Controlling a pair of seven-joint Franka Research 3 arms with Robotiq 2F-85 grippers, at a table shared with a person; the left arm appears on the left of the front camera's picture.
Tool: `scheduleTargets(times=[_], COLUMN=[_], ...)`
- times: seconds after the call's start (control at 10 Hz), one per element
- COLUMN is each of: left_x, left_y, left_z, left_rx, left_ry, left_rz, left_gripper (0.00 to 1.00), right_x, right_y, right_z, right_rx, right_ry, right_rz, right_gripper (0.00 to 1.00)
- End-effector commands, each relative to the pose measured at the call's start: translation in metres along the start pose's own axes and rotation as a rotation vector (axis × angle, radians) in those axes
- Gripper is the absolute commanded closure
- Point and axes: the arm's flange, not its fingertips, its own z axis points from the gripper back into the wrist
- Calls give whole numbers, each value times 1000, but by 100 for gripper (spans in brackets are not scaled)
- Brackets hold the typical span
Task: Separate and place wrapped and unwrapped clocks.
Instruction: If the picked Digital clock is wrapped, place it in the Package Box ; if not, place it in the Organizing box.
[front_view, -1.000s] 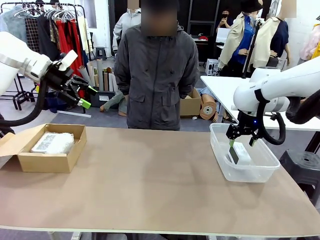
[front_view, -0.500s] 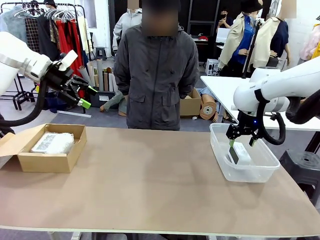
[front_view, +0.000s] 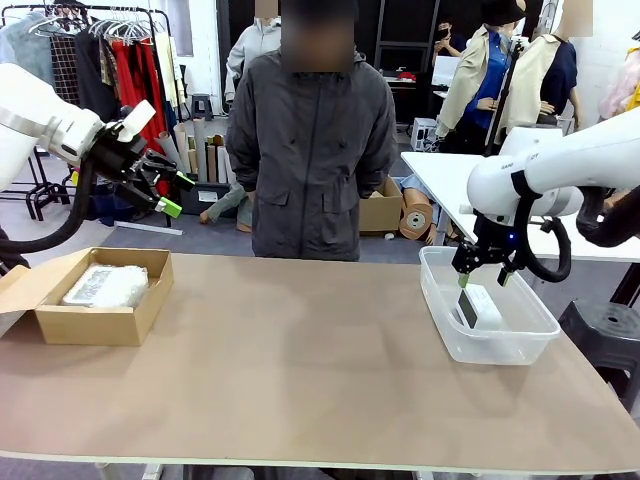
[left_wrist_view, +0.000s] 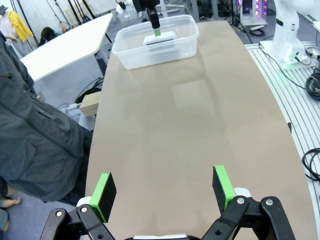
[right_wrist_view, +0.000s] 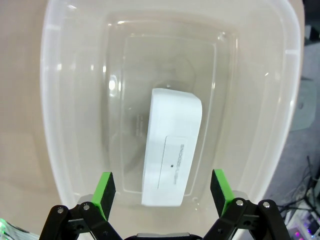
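One bare white rounded-rectangular clock (right_wrist_view: 172, 145) lies in the clear plastic tub (right_wrist_view: 65, 165), released beneath the right gripper (right_wrist_view: 162, 187), jaws spread. Lift straight, clearing the walls. Crinkly wrapped clocks (front_view: 105, 285) fill the cardboard box (front_view: 95, 325); left gripper (left_wrist_view: 165, 187) spread, empty.

wrapped clocks (front_view: 105, 285) lie in the box (front_view: 60, 320) at left; unwrapped clock (front_view: 478, 306) in the tub (front_view: 520, 340) at right.
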Motion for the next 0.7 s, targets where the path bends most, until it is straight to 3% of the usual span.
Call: scheduleTargets(times=[0.0,0.3,0.6], left_x=[1,1,1], left_y=[-4,-4,-4], left_z=[0,0,0], left_rx=[11,11,11], left_ry=[0,0,0], left_rz=[-4,-4,-4], left_gripper=[0,0,0], right_x=[-11,-32,-62], right_y=[4,26,53], right_z=[27,57,89], right_rx=[-9,-33,17], right_ry=[-35,-69,-109], right_rz=[112,308,698], right_gripper=[0,0,0])
